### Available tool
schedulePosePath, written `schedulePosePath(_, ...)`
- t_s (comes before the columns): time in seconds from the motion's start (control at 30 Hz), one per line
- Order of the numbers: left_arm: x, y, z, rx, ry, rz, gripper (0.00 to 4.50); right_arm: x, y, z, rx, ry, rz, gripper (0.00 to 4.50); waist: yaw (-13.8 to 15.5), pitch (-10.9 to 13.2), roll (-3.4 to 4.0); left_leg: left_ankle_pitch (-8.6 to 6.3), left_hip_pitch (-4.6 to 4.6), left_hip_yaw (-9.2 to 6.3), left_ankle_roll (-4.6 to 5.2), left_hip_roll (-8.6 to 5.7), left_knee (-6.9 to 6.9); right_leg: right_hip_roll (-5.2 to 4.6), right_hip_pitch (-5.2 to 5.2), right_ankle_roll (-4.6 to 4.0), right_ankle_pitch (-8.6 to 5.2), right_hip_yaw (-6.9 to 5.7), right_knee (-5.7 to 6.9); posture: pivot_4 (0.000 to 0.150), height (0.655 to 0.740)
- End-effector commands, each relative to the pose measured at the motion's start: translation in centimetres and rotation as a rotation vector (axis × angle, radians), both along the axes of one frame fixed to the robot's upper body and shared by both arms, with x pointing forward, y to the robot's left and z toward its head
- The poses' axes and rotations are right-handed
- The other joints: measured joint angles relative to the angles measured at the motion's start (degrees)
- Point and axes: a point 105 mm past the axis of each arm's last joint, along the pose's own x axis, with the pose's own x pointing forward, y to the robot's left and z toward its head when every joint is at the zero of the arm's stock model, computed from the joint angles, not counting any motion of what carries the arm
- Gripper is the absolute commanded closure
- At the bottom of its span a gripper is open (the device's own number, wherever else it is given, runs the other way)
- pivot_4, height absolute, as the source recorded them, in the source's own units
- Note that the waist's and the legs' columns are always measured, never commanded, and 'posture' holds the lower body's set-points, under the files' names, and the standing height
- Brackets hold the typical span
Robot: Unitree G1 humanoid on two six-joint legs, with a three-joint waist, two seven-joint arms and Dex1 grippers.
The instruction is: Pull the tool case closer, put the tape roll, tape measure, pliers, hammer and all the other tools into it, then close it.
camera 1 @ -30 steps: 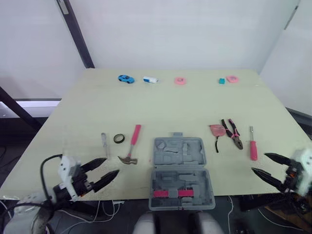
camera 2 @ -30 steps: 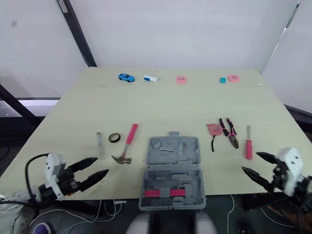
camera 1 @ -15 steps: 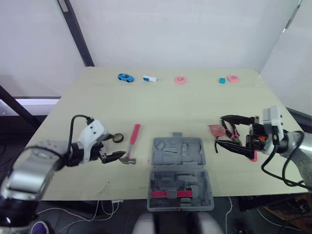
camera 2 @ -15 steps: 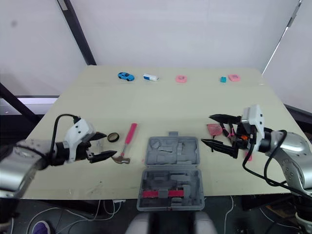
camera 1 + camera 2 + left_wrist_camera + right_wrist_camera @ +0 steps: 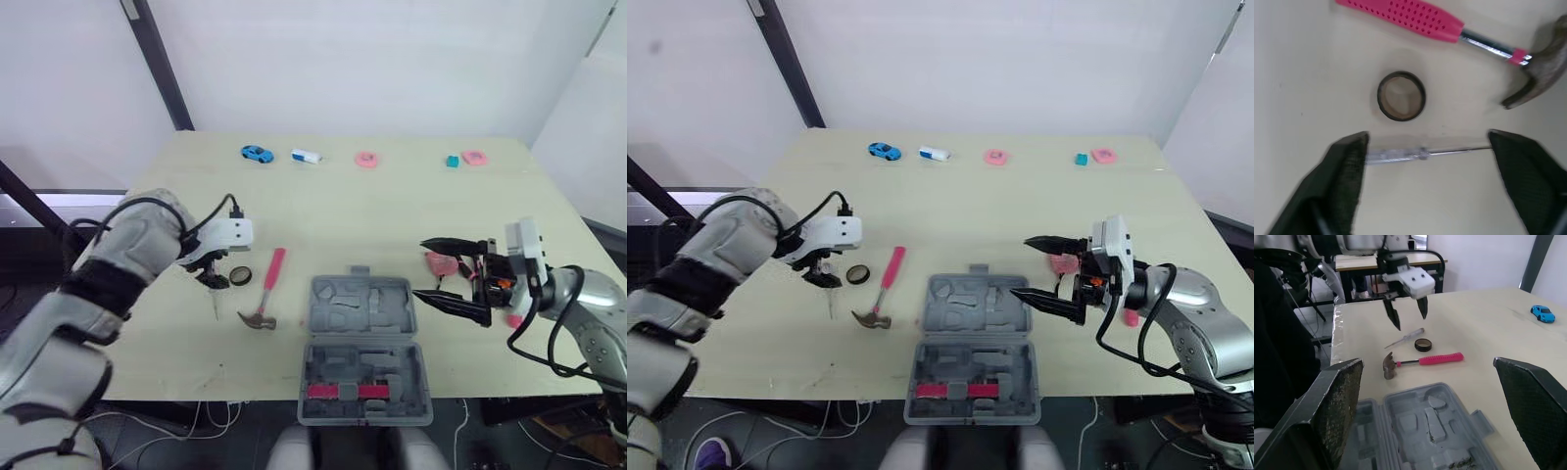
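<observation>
The grey tool case (image 5: 361,348) lies open near the table's front edge. To its left are the pink-handled hammer (image 5: 265,294), the black tape roll (image 5: 240,277) and a small clear screwdriver (image 5: 214,300). My left gripper (image 5: 212,278) hangs open, pointing down over that screwdriver (image 5: 1420,154), one finger (image 5: 1347,166) near each of its ends. My right gripper (image 5: 421,268) is open just right of the case lid, level with the pink tape measure (image 5: 438,262). It covers the pliers. A pink screwdriver (image 5: 512,319) lies beside it.
Along the far edge sit a blue toy car (image 5: 257,154), a white and blue item (image 5: 305,157), a pink ring (image 5: 366,160), a teal block (image 5: 452,162) and another pink piece (image 5: 474,158). A black post (image 5: 157,64) rises at the back left.
My left arm came in from the front edge and now hangs over the clear screwdriver. My right gripper moved left from the table's right edge to the case lid.
</observation>
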Motion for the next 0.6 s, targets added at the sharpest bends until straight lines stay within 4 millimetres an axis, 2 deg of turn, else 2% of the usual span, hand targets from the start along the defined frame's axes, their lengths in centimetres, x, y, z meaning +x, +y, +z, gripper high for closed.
schedulePosePath(0.03, 0.8, 0.4, 0.2, 0.074, 0.033, -0.045, 1.19, -0.7, -0.4, 1.1, 0.007, -0.041, 0.003, 0.0, 0.1, 0.0, -0.03, 0.0, -0.01, -0.02, 0.0, 0.0, 0.01, 0.0, -0.01, 0.11, 0.08, -0.03, 0.02, 0.15, 0.74)
schedulePosePath(0.6, 3.0, -0.9, -4.3, 0.128, 0.055, -0.083, 1.19, -1.2, -0.9, 0.6, -0.016, -0.025, -0.026, 0.0, 0.2, 0.0, -0.04, 0.0, -0.04, -0.06, 0.0, -0.01, 0.05, -0.01, 0.0, 0.18, 0.11, -0.05, 0.04, 0.15, 0.74)
